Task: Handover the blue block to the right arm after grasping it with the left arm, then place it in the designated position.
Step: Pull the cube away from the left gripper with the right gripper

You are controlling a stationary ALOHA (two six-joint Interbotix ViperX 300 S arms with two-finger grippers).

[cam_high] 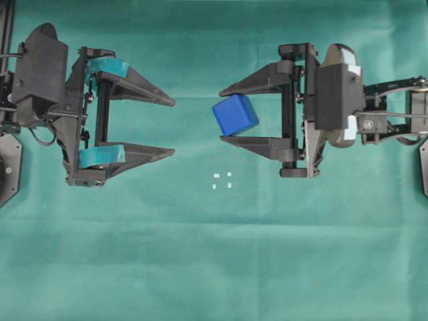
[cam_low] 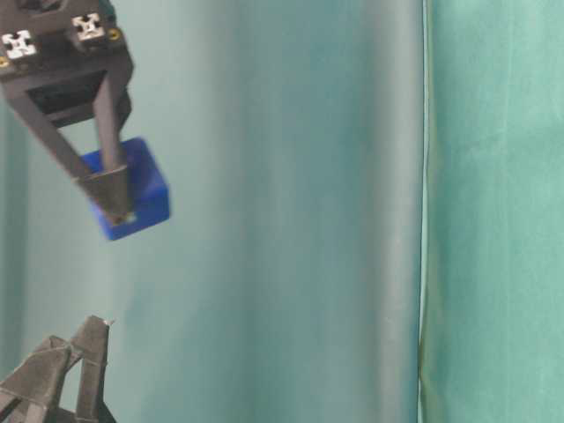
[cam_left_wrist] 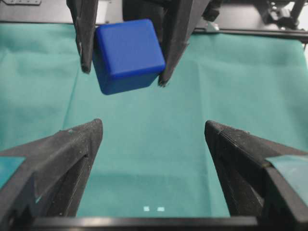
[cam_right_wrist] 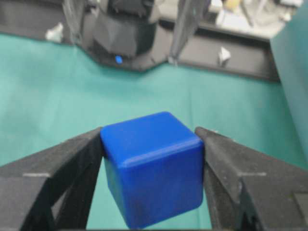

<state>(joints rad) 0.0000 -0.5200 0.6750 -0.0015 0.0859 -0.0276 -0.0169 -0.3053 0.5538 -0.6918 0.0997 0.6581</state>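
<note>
The blue block (cam_high: pixel 235 114) hangs above the green cloth, slightly tilted, pinched between the plain black fingers of my right gripper (cam_high: pixel 222 115), which is shut on it. From the right wrist, the blue block (cam_right_wrist: pixel 153 166) fills the gap of the right gripper (cam_right_wrist: pixel 150 132). My left gripper (cam_high: pixel 172 126), with teal-taped fingers, stands wide open to the left, empty, a short gap from the cube. From the left wrist, the blue block (cam_left_wrist: pixel 127 54) is ahead, beyond the open left gripper (cam_left_wrist: pixel 153 126). The designated position (cam_high: pixel 222 180), tiny white marks in a square, lies on the cloth below the cube.
Green cloth (cam_high: pixel 214 267) covers the whole table. A black arm base (cam_high: pixel 8 167) sits at the left edge, another at the right edge (cam_high: pixel 424 164). At table level, the held cube (cam_low: pixel 132 187) is high at the left, with the left gripper's fingertips (cam_low: pixel 88 339) below it.
</note>
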